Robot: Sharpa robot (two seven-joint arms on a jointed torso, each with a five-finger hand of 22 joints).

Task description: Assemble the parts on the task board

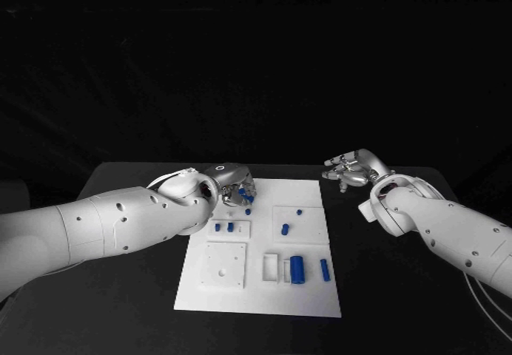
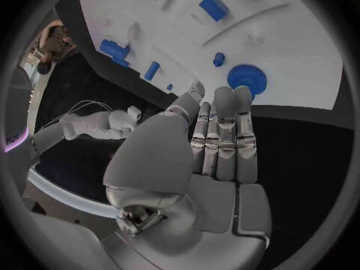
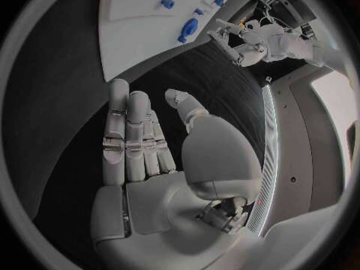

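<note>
**Both hands bare above the board**

My left hand [image 2: 213,144], fingers straight and empty, hovers over the far end of the task board [image 1: 304,292], near a blue gear [image 2: 243,78]. My right hand [image 3: 150,141], open, hangs beside it over the black table [image 1: 405,296].

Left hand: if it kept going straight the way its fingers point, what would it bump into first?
Probably the round blue gear on the task board. In the left wrist view the left hand is flat and holds nothing, and its fingertips aim right at that gear. How far above the board they are is hard to tell.
</note>
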